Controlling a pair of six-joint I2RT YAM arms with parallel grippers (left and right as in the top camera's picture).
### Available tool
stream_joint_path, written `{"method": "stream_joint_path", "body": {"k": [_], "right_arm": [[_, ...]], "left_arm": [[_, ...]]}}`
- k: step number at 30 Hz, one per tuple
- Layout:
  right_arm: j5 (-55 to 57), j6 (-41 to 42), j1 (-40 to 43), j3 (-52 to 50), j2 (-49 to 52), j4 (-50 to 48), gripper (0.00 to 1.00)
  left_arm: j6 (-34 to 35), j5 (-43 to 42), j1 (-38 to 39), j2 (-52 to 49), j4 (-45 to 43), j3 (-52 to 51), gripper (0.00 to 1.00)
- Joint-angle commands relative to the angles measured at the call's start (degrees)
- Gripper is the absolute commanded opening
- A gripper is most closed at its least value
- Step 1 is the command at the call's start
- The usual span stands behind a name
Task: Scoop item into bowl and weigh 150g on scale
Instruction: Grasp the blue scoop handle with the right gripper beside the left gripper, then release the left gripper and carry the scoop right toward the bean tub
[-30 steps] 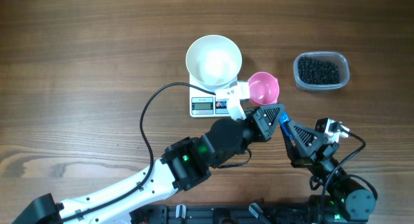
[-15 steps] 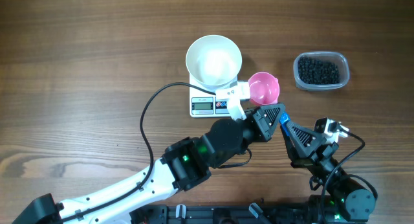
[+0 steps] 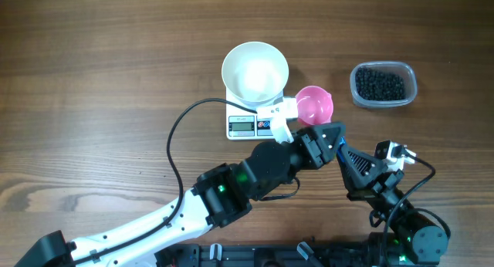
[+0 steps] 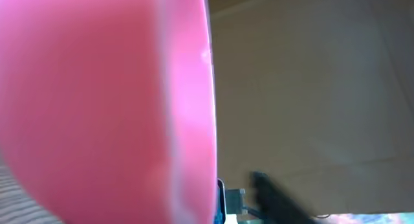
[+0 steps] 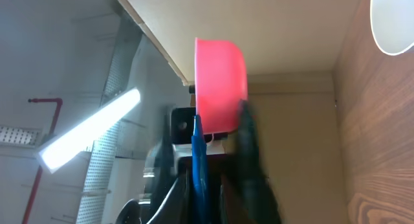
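Observation:
The white bowl (image 3: pixel 255 72) stands empty on the white scale (image 3: pixel 251 125). The black item (image 3: pixel 380 84) fills a clear tub at the back right. Right of the scale a pink scoop (image 3: pixel 315 105) hangs between the two arms. My right gripper (image 3: pixel 344 153) is shut on its blue handle (image 5: pixel 197 153), with the pink cup (image 5: pixel 220 75) above it. My left gripper (image 3: pixel 330 136) stands open around the same handle, one blurred dark finger (image 4: pixel 272 197) apart from it. The scoop's cup (image 4: pixel 103 101) fills most of the left wrist view. The scoop is empty.
The clear tub (image 3: pixel 357 94) sits about a hand's width right of the scoop. A black cable (image 3: pixel 176 136) loops from the left arm across the wood, left of the scale. The bowl's rim (image 5: pixel 393 23) shows at the top right of the right wrist view.
My left gripper's jaws have spread apart off the scoop's handle. My right gripper has closed onto the handle. The scoop and both arms have stayed in place.

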State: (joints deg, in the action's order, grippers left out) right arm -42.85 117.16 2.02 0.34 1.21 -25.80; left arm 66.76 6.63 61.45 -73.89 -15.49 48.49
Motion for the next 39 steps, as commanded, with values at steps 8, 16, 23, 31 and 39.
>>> {"method": "stream_joint_path", "body": {"k": [8, 16, 23, 31, 39], "right_arm": [[4.6, -6.4, -0.2, 0.0, -0.3, 3.1, 0.04], [9.1, -22.8, -0.2, 0.1, -0.3, 4.9, 0.05], [14.3, -35.6, -0.2, 6.6, -0.3, 21.0, 0.04], [22.8, -53.5, -0.2, 23.4, 5.7, 43.8, 0.05], [22.5, -71.0, -0.2, 42.9, 22.8, 59.0, 0.05]], "left_arm": [[-0.3, 0.9, 0.2, 0.0, 0.3, -0.2, 0.9], [-0.7, 0.9, -0.6, 0.1, 5.6, -0.2, 0.89], [-13.5, -4.7, -2.0, 2.6, 7.7, -0.2, 0.82], [-17.1, -2.1, -7.0, 10.9, 26.0, -0.2, 0.95], [-17.5, -2.1, -16.6, 19.2, 46.3, 1.5, 0.95]]}}
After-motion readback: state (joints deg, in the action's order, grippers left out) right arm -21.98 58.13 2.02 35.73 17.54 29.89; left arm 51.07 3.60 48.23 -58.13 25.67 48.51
